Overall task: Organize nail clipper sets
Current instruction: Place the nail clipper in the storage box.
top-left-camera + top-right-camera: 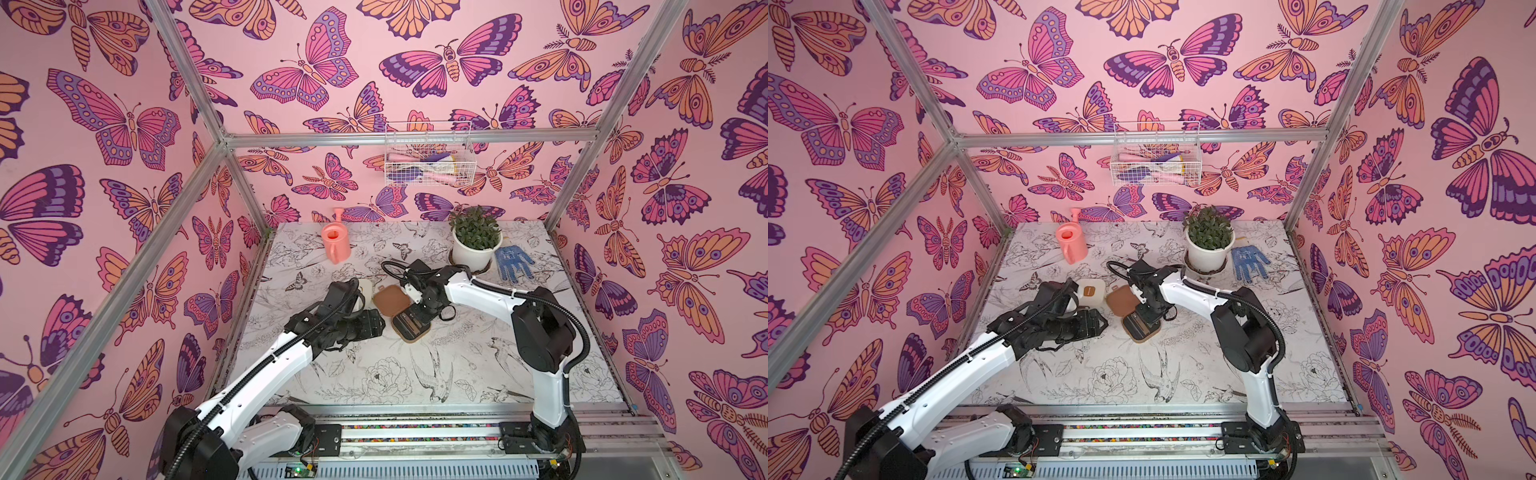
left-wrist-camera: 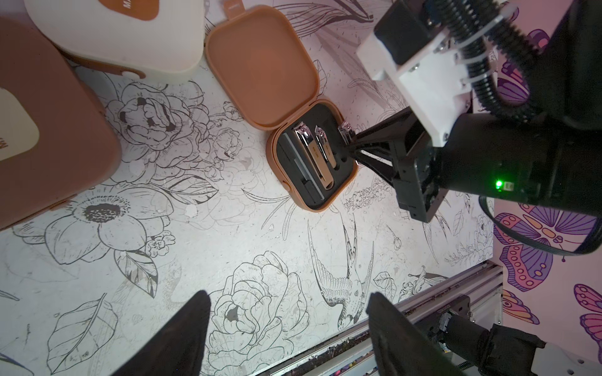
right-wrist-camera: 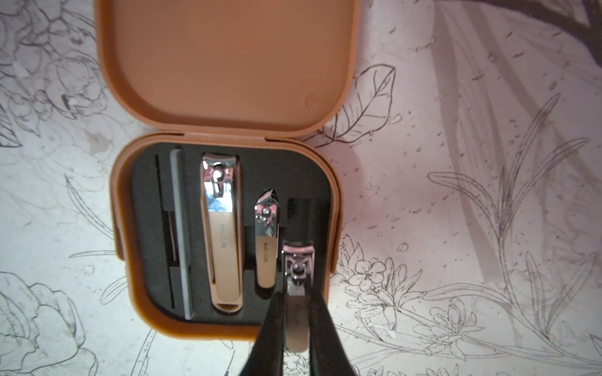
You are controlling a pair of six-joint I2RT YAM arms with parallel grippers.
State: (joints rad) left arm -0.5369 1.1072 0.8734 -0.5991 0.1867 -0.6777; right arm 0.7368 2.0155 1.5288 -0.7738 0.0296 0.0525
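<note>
small silver-and-gold metal nail clipper (image 3: 296, 260), a piece of one of the nail clipper sets, is pinched across its narrow sides by the right end effector (image 3: 298, 301). its black fingers (image 3: 272, 325) are drawn in close on the rear half of the body, and the cutting head pokes out ahead. the clipper hangs at the edge of the open tan-brown rounded-square plastic case (image 3: 125, 228), in line with the empty slot (image 3: 299, 208) in the black foam liner (image 3: 150, 276). whether it touches the foam i cannot tell. beside that slot lie a medium metal clipper (image 3: 267, 241), a large metal clipper (image 3: 221, 234) and a slim grey nail file (image 3: 179, 228), each seated in its own cut-out. the hinged lid (image 3: 228, 65) lies flat open on the floral-printed counter (image 3: 456, 228).

by its look, the small clipper is light, stiff and slick. polished metal against hard fingers could twist or slide, so a grip across the flat-sided body behind the pivot seems sounder than one on the springy lever. the foam slot looks snug, so the clipper probably wants to go in level, with a light press.

the left end effector (image 2: 288, 294) hangs spread wide and empty over bare counter, well apart from the open case. near it sit a closed cream rounded-square case (image 2: 130, 32) and a closed tan-brown rounded-square case (image 2: 49, 130). both look like smooth, rigid shells, best taken across opposite sides.
</note>
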